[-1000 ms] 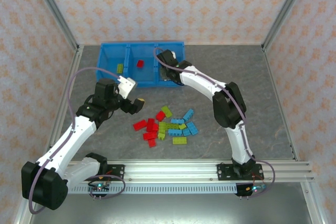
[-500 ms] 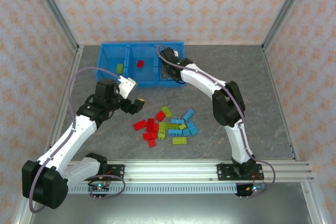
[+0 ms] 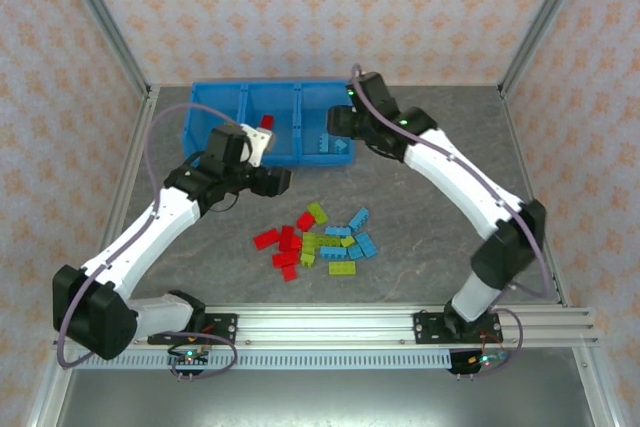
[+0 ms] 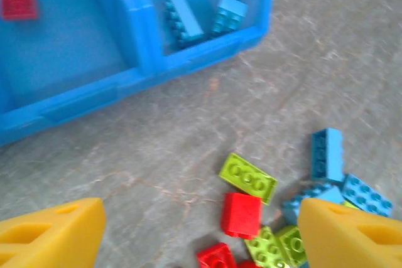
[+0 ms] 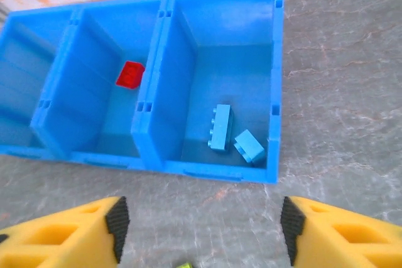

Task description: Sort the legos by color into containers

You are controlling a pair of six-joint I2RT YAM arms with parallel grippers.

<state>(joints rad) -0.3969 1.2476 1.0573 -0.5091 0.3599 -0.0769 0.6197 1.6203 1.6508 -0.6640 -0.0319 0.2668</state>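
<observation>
Two light blue bricks [image 5: 220, 128] lie in the tray's right compartment [image 5: 220, 29], right fingers [image 5: 69, 233] newly parted, lifted clear, empty; left fingers [image 4: 50, 230] apart, empty, facing the unsorted pile [image 3: 318, 244] on the desk [image 3: 487, 162].

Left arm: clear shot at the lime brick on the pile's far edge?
Probably yes: the left gripper hangs open over bare table just short of the lime brick; nothing lies on it.

Left claw [image 4: 200, 233] and right claw [image 5: 201, 230] both hang spread, empty.

bin tray [image 5: 220, 23]: brt blue | legos [image 3: 320, 242]: red, lime grn, lt blue | table [image 3: 420, 257]: grey marbled | walls [image 3: 300, 17]: orange floral
</observation>
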